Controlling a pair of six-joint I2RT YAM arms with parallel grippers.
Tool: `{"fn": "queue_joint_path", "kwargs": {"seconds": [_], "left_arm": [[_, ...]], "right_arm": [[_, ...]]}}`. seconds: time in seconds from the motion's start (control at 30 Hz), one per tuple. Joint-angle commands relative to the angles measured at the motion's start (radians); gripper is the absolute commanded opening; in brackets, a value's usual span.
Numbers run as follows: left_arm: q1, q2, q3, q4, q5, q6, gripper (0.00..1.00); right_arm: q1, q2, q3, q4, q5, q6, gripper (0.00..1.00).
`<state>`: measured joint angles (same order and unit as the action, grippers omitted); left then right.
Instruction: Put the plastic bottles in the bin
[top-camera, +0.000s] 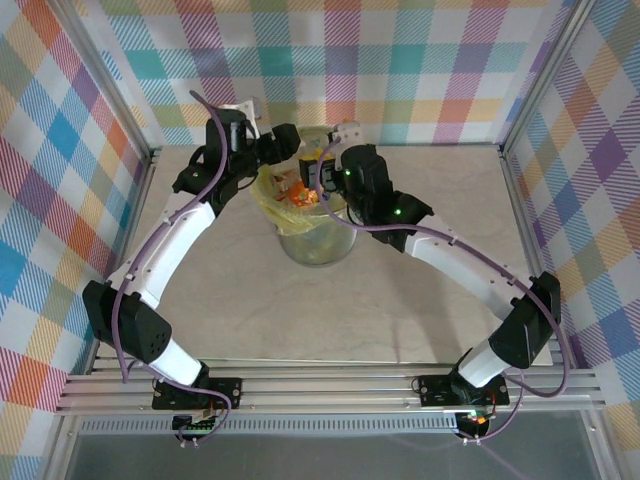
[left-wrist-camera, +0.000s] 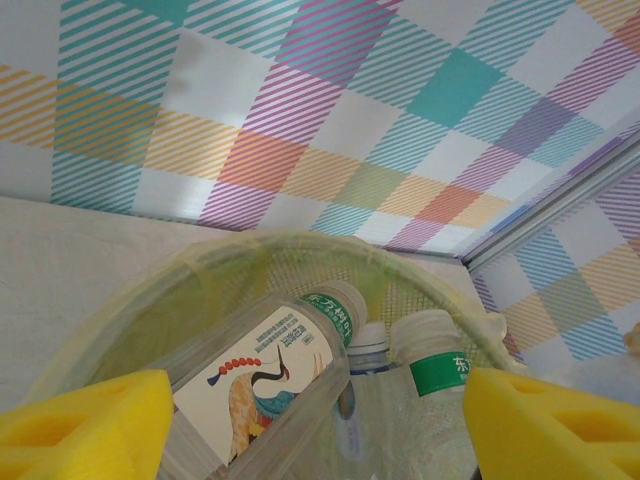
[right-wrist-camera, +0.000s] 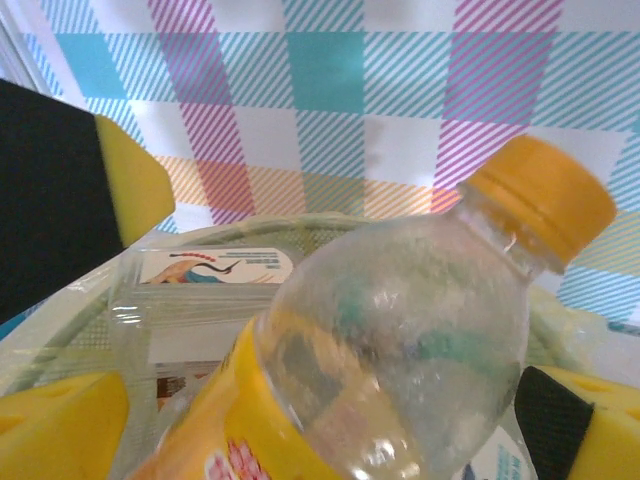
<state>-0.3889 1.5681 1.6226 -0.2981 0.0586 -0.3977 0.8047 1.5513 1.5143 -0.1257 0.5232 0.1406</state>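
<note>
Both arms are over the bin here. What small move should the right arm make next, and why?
Probably keep the right gripper open. Its yellow pads have let go of the orange-capped bottle, which is dropping into the bin with other bottles lying inside. The left gripper is open above the bin too, holding nothing.

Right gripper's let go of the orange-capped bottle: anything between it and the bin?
Nothing visible. The orange-capped bottle let go by the right gripper is dropping into the open mouth of the bin; other bottles lie inside. The left gripper is open, close above the rim.
</note>
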Motion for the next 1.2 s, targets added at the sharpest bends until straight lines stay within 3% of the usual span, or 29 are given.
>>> {"fn": "queue_joint_path", "kwargs": {"seconds": [0.0,0.23,0.43,0.57,0.87,1.17], "left_arm": [[0.005,0.011,0.038,-0.023,-0.017,0.026,0.77],[0.006,-0.002,0.035,-0.033,-0.051,0.035,0.78],[0.007,-0.044,0.003,-0.038,-0.107,0.042,0.79],[0.007,-0.073,-0.016,-0.054,-0.157,0.051,0.81],[0.012,-0.141,-0.067,-0.085,-0.247,0.075,0.97],[0.045,-0.200,-0.105,-0.093,-0.297,0.084,1.00]], "right_arm": [[0.002,-0.021,0.050,-0.066,0.051,0.025,1.00],[0.000,-0.008,0.067,-0.115,0.048,0.037,0.98],[-0.010,0.023,0.080,-0.140,0.017,0.066,0.75],[-0.012,0.059,0.108,-0.161,0.006,0.081,0.68],[-0.039,0.170,0.221,-0.275,0.029,0.139,0.62],[-0.042,0.156,0.240,-0.289,0.005,0.129,0.67]]}}
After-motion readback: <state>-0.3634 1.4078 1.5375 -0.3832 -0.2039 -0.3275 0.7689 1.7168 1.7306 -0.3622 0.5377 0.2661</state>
